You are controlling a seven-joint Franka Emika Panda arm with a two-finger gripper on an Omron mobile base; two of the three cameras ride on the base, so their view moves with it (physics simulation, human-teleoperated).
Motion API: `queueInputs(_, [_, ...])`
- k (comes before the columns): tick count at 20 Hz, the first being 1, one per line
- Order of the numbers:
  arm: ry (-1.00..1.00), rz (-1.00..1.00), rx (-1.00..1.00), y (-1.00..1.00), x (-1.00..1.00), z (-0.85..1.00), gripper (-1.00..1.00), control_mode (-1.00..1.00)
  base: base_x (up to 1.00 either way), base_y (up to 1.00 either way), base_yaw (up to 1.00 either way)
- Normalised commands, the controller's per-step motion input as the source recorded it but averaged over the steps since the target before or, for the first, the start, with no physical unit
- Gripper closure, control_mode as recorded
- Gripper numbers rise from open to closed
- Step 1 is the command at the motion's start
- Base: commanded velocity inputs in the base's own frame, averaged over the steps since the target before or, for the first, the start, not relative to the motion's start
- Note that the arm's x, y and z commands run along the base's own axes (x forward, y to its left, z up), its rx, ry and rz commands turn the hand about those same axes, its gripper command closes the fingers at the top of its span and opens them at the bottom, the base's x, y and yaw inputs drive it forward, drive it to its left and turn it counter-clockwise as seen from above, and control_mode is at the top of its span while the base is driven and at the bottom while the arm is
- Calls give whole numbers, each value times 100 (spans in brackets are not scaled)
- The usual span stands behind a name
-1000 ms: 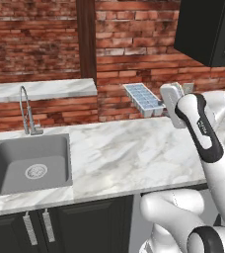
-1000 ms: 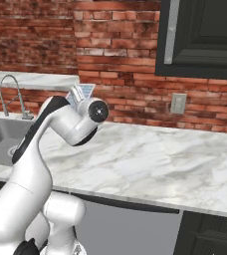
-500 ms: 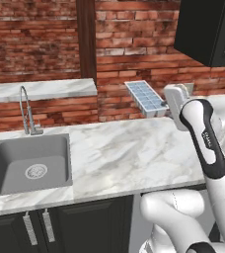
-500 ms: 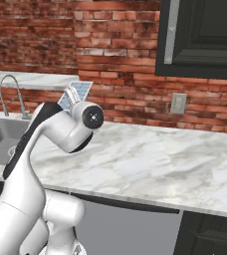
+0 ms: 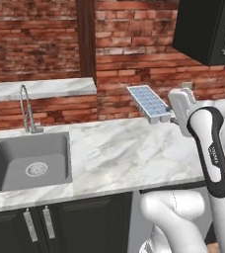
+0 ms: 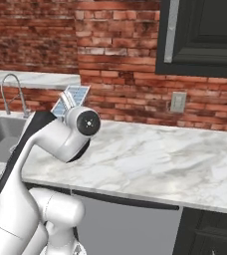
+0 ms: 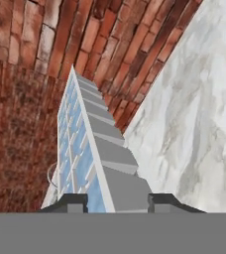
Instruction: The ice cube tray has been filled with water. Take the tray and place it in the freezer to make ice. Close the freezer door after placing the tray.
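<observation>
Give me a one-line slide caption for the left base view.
Gripper holds the ice cube tray tilted in the air above the marble counter, sink to the left.

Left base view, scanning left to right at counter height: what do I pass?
Faucet → sink → bare marble counter → ice cube tray, held up off the counter → gripper on the tray's right end.

1. My gripper has kept the small white-rimmed tray of pale blue square cells at about the same height against the red brick wall.
2. My wrist has swung rightward — tray still clamped, tilted.
</observation>
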Motion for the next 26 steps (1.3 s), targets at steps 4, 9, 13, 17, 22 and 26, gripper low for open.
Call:
queueInputs(4, [0, 0, 0, 0, 0, 0, 100, 100, -81, 0, 0])
queueInputs(9, [0, 0, 0, 0, 0, 0, 100, 100, -77, 0, 0])
queueInputs(13, [0, 0, 0, 0, 0, 0, 100, 100, -69, 0, -1])
queueInputs(17, [0, 0, 0, 0, 0, 0, 100, 100, -62, 0, -7])
queueInputs(22, [0, 0, 0, 0, 0, 0, 100, 100, -49, -5, -24])
queueInputs(26, [0, 0, 0, 0, 0, 0, 100, 100, -32, -10, -38])
